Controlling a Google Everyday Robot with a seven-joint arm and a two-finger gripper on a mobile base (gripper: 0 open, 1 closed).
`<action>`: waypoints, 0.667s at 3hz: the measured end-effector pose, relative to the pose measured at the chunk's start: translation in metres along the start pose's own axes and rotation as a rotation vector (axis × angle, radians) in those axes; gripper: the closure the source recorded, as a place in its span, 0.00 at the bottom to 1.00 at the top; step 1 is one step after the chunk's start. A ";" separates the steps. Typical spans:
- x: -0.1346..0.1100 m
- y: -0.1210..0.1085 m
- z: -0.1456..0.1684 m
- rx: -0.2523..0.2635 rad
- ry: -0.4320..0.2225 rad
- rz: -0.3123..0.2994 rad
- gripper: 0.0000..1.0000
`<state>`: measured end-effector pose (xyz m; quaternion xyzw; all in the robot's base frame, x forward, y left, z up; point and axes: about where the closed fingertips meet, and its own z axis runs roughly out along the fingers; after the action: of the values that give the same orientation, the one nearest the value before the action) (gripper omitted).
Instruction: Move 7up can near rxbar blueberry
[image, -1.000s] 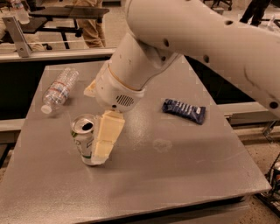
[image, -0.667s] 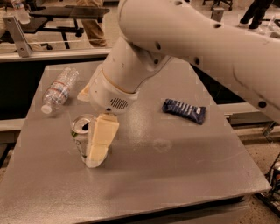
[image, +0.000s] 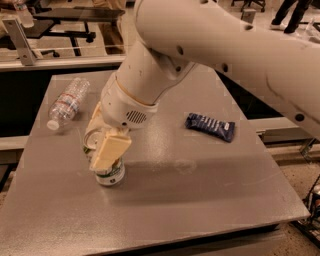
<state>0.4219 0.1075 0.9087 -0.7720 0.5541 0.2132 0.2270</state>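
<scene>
The 7up can (image: 113, 176) stands upright on the grey table (image: 200, 200) at the front left, white and green with a silver top. My gripper (image: 101, 150) is down over the can and covers most of its upper half; only the can's base and part of its rim show. The rxbar blueberry (image: 210, 126), a flat dark blue wrapper with white lettering, lies on the table to the right, well apart from the can.
A clear plastic water bottle (image: 67, 101) lies on its side at the table's back left. My large white arm (image: 210, 45) spans the upper view. Benches and floor lie beyond the table's far edge.
My gripper has moved left and down, from beside the can's right side to over the can. The can, bar and bottle have not moved.
</scene>
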 end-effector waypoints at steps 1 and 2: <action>0.016 -0.014 -0.021 0.045 0.018 0.041 0.89; 0.042 -0.037 -0.053 0.114 0.036 0.112 1.00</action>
<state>0.4735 0.0547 0.9309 -0.7295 0.6115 0.1795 0.2482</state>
